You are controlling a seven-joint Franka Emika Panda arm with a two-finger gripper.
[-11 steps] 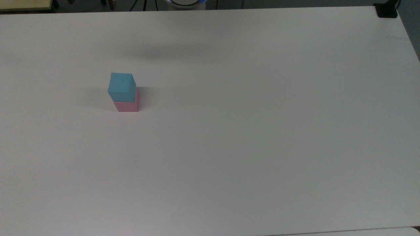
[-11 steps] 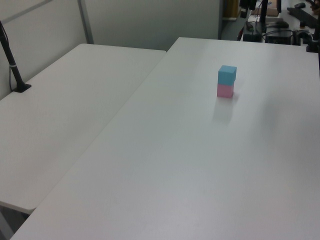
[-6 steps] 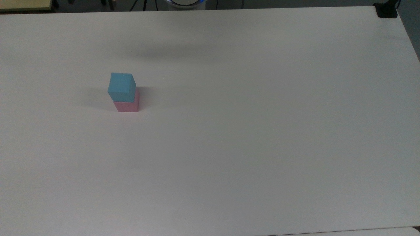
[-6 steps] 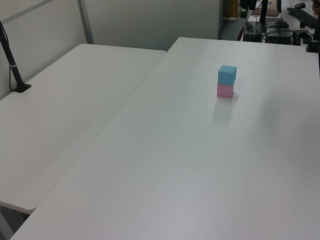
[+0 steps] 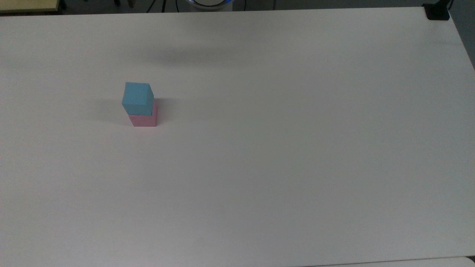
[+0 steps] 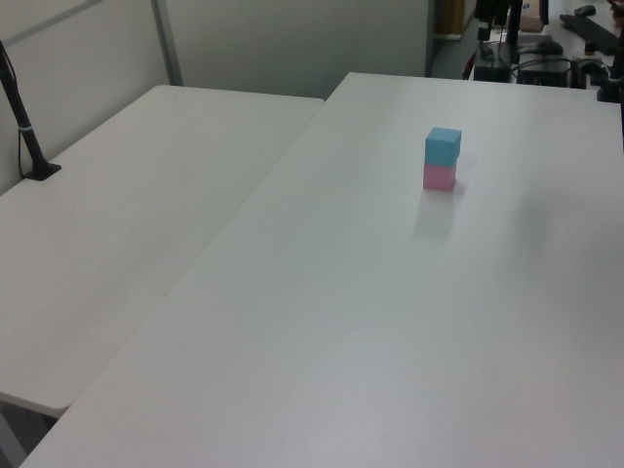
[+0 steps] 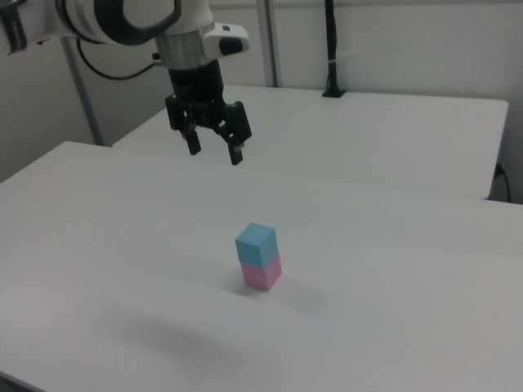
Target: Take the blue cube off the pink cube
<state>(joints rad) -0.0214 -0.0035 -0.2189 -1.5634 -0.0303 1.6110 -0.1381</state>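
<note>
The blue cube (image 5: 137, 98) (image 6: 443, 145) (image 7: 256, 243) sits squarely on top of the pink cube (image 5: 144, 120) (image 6: 439, 176) (image 7: 262, 274), forming a two-block stack on the white table (image 5: 282, 148). In the right view my gripper (image 7: 215, 150) hangs high above the table, up and to the left of the stack, fingers pointing down and spread apart, open with nothing between them. It is well clear of both cubes.
A second white table (image 6: 117, 224) adjoins along the left view's left, with a black post (image 6: 24, 127) clamped on it. In the top view a black clamp (image 5: 437, 12) sits at the table's far right corner. Cables and gear (image 6: 546, 58) lie beyond the far edge.
</note>
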